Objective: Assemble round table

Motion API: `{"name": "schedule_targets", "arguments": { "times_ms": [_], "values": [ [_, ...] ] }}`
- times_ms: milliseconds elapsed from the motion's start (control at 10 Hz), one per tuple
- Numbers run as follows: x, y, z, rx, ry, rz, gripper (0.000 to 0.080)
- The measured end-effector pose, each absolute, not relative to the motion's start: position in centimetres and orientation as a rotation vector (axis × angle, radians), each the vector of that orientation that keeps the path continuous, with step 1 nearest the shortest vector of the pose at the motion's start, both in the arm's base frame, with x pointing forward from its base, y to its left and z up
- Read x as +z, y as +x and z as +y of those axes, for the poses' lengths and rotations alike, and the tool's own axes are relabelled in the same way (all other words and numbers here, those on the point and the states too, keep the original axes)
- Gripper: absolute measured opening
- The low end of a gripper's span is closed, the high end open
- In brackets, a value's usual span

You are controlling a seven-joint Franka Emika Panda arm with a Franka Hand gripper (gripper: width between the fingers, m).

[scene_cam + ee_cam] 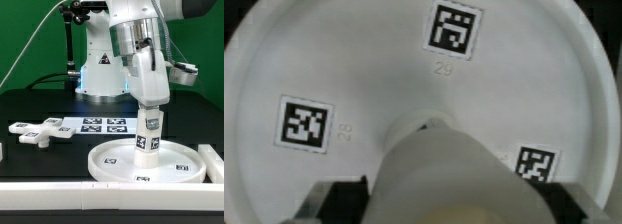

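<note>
The large round disc [150, 165] lies flat on the black table at the front, towards the exterior view's right. The short cylinder leg [150, 132] stands upright on the disc's centre, with its tags facing the camera. My gripper [151, 103] is shut on the leg's upper end from above. In the wrist view the leg [446, 165] fills the middle between my dark fingers [345, 203], with the disc [384, 70] and its tags beneath. The cross-shaped foot [34, 133] lies loose at the exterior view's left. Where the leg meets the hub is in sight.
The marker board [100, 125] lies flat behind the disc. A long white bar [90, 197] runs along the front edge and another [213, 160] stands at the exterior view's right. The robot base [100, 70] is at the back.
</note>
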State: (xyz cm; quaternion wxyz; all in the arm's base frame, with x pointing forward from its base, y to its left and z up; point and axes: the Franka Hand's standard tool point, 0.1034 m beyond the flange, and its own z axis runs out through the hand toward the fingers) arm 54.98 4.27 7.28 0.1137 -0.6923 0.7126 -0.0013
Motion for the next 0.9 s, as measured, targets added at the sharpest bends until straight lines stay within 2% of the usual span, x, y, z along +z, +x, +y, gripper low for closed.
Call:
{"name": "schedule_targets", "arguments": {
  "times_ms": [200, 300, 400, 500, 600, 900],
  "values": [
    [7.2, 54.9, 4.3, 0.017, -1.938, 2.164, 0.0415],
    [7.2, 54.9, 4.3, 0.018, -1.939, 2.163, 0.0488],
    [7.2, 54.9, 4.4, 0.015, -1.958, 2.146, 0.0597],
    [7.4, 55.0, 4.5, 0.003, -2.061, 2.048, 0.0597],
    [7.6, 55.1, 4.9, 0.009, -2.156, 1.959, 0.0639],
    [7.8, 55.3, 5.3, -0.040, -2.389, 1.685, 0.0646]
  ]
}}
